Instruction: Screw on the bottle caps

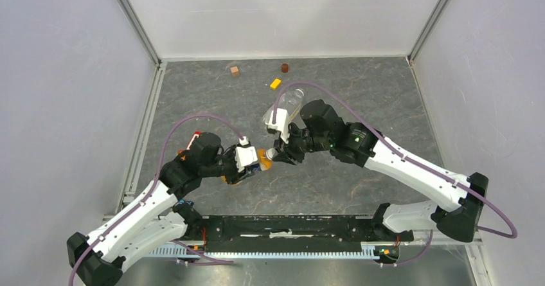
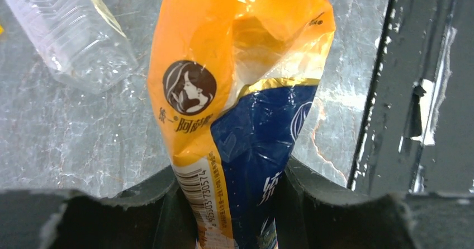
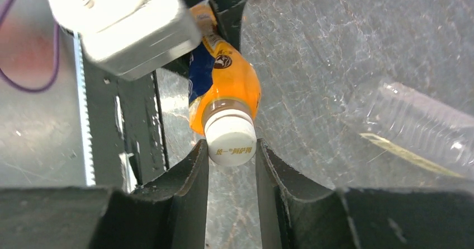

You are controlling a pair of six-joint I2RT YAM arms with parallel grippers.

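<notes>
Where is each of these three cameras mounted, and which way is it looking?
Top external: above and behind the arm bases, looking down on the table; both arms show, left gripper and right gripper facing each other.
Left wrist: on the left arm, looking along its fingers at the orange bottle clamped between them.
Right wrist: on the right arm, looking along its fingers at the white cap on that bottle's neck.
Shared: both wrist views show the orange bottle and the clear bottle lying nearby.

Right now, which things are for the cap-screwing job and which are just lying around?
For the job: orange bottle, white cap, clear bottle.
Just lying about: brown cube, dark brown cylinder, yellow block.
</notes>
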